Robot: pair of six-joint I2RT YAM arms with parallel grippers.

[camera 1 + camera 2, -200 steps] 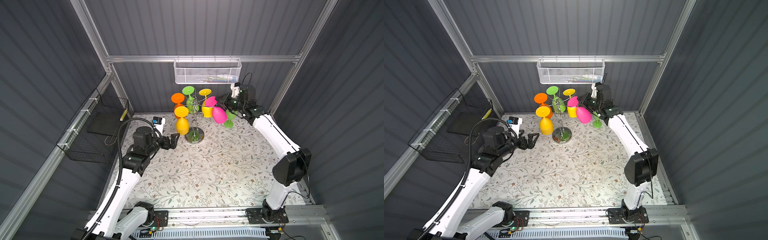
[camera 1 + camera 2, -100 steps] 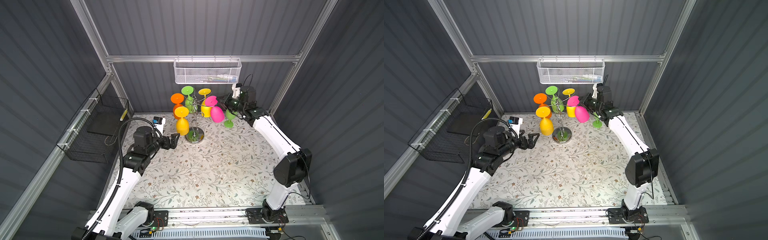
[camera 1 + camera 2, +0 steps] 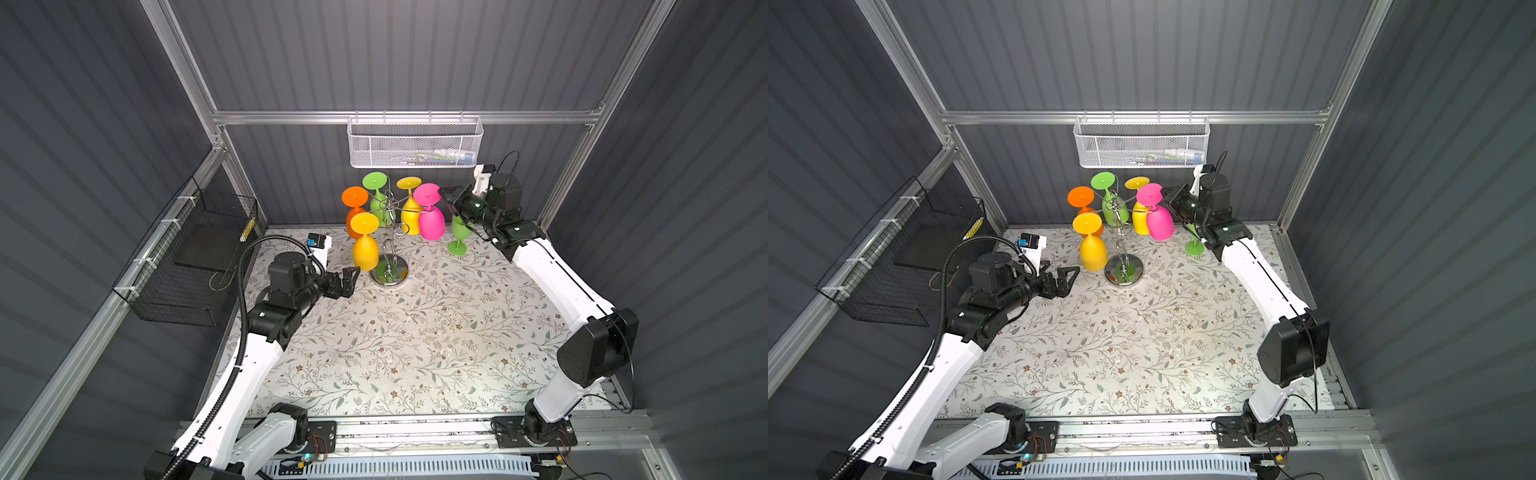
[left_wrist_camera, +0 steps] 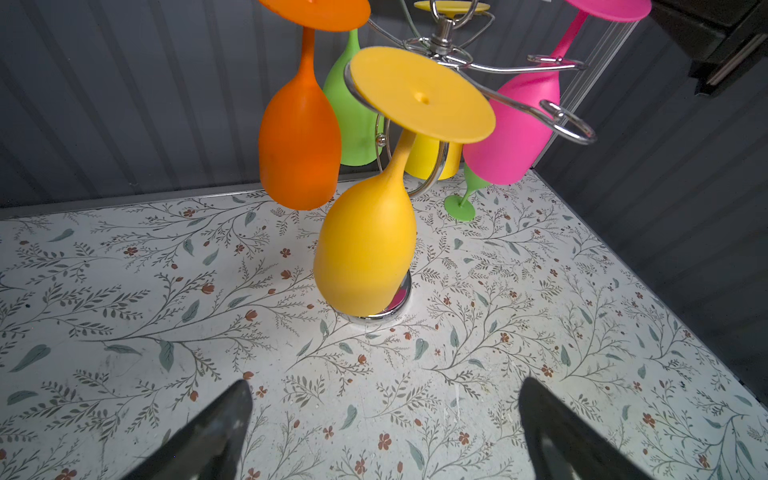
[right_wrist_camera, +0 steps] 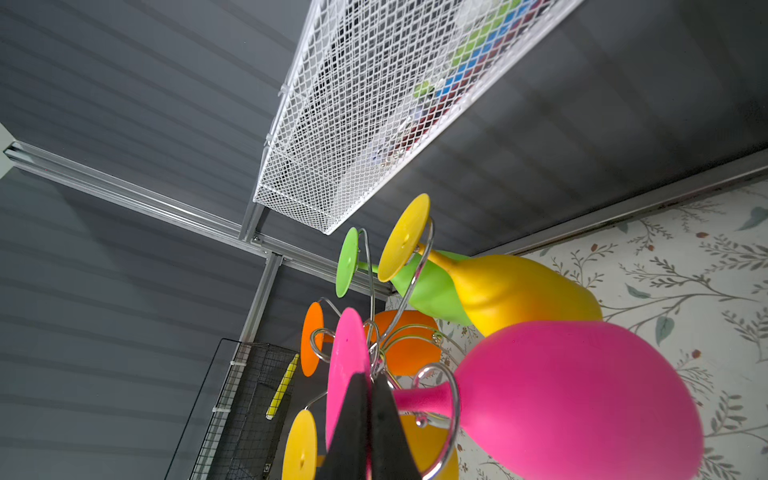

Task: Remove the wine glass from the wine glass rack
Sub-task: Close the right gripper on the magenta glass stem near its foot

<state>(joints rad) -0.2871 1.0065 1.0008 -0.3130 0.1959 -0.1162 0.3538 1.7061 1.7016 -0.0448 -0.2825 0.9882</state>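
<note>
Right gripper, jaws pinched on the foot of the pink wine glass hanging from the wine glass rack; white mesh basket beyond.

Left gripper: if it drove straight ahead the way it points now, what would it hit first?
Likely the bowl of the amber glass, which hangs dead ahead of the open left gripper. Depth is unclear: it may slip under and reach the rack base instead.
</note>
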